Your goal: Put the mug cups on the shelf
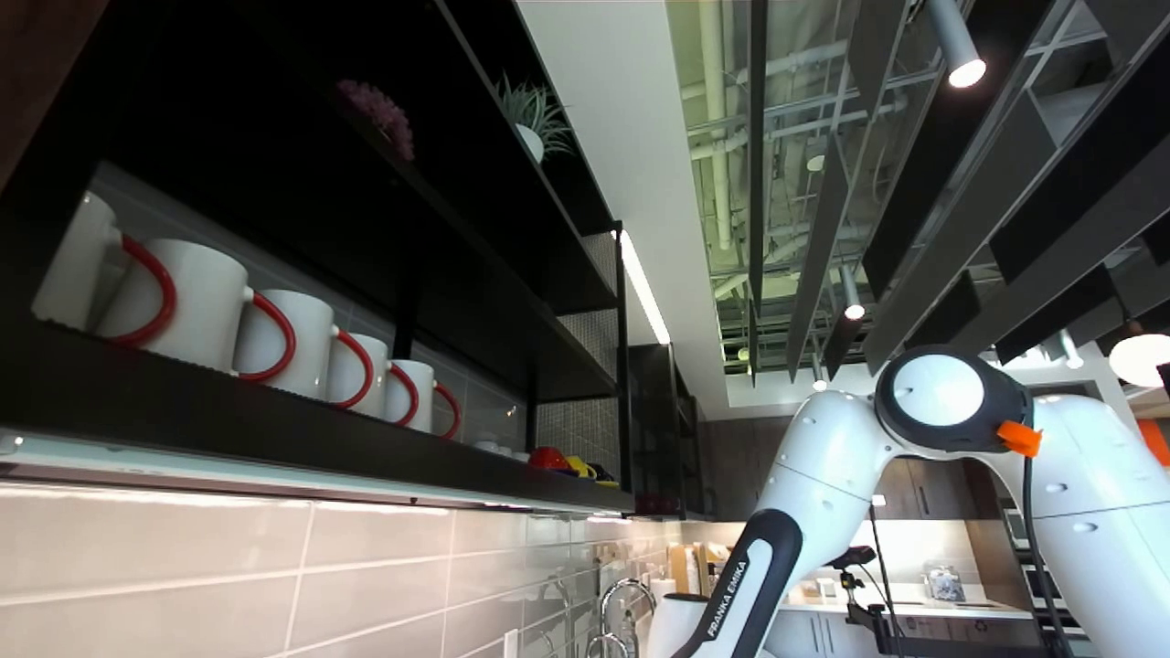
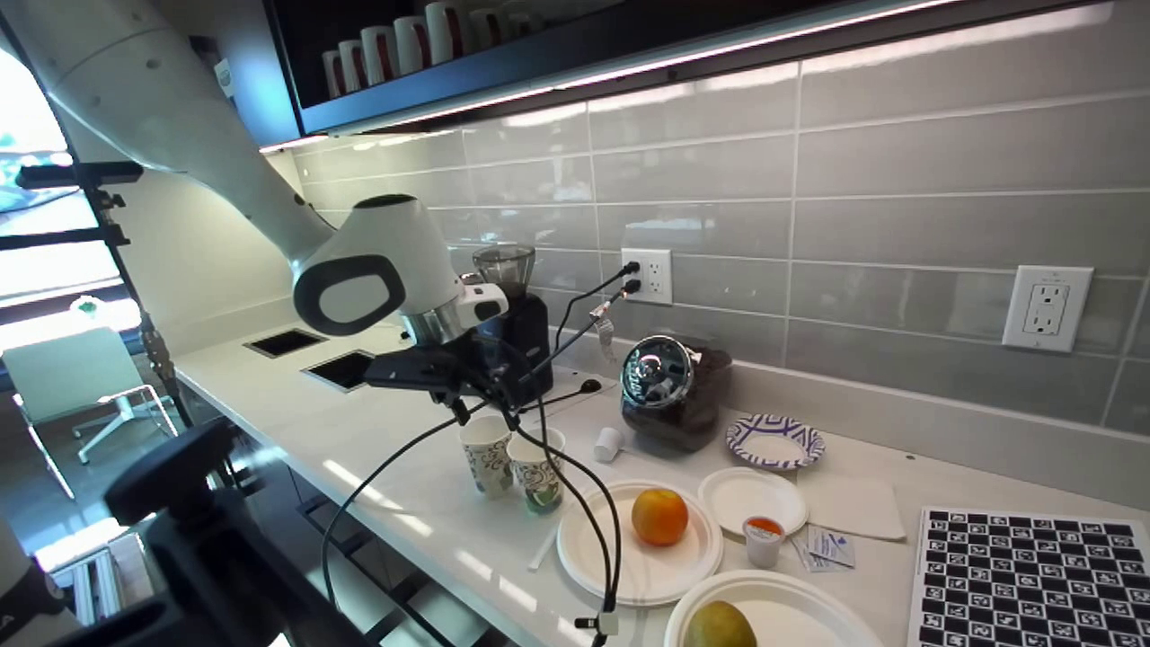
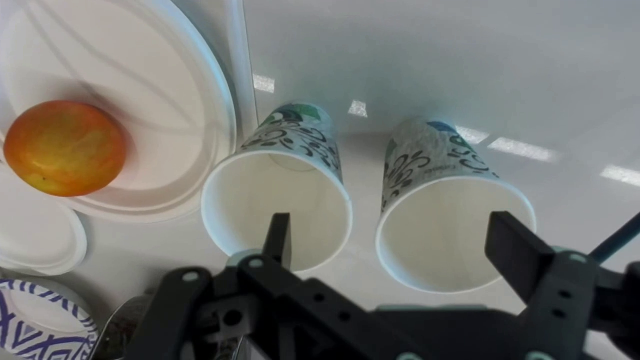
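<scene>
Two pale paper cups with dark swirls and green markings stand upright, side by side, on the counter. The cup nearer the plate point(image 2: 539, 481) also shows in the wrist view point(image 3: 295, 137). The other cup point(image 2: 486, 458) is also there point(image 3: 432, 155); both mouths look empty. My gripper point(image 2: 485, 419) points down just above the cups. In the wrist view, its jaws point(image 3: 392, 232) are open with nothing between them; one finger overlaps each cup's mouth. The dark shelf point(image 1: 366, 437) runs along the wall in both exterior views point(image 2: 431, 88), high above the counter.
Several red-handled white mugs point(image 1: 196, 297) stand on the shelf. A plate with an orange-red fruit point(image 2: 660, 517) lies beside the cups. A grinder point(image 2: 530, 337) and a metal-lidded jar point(image 2: 669, 386) stand behind. Cables point(image 2: 588, 467) hang across the plate in an exterior view.
</scene>
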`<state>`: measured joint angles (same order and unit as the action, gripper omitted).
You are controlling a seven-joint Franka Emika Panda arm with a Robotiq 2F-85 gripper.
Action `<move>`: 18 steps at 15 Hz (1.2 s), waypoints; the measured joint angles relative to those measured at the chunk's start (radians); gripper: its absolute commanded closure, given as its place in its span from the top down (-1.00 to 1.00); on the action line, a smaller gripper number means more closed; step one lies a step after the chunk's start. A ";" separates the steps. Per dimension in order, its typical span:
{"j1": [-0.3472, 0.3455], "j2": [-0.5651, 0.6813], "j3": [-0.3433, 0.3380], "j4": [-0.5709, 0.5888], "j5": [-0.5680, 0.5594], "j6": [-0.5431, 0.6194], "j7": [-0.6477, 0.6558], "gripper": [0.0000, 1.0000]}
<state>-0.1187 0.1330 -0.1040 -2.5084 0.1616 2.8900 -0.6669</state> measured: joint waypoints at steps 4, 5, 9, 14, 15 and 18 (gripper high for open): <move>-0.023 0.047 0.040 0.031 0.129 0.022 -0.070 1.00; -0.030 0.058 0.050 0.039 0.156 0.023 -0.084 1.00; -0.064 0.097 0.087 0.073 0.243 0.038 -0.125 1.00; -0.103 0.141 0.131 0.107 0.304 0.056 -0.156 0.51; -0.107 0.150 0.133 0.112 0.305 0.056 -0.157 0.33; -0.115 0.176 0.138 0.126 0.305 0.056 -0.157 -0.11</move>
<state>-0.2342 0.3090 0.0337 -2.3822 0.4665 2.9456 -0.8238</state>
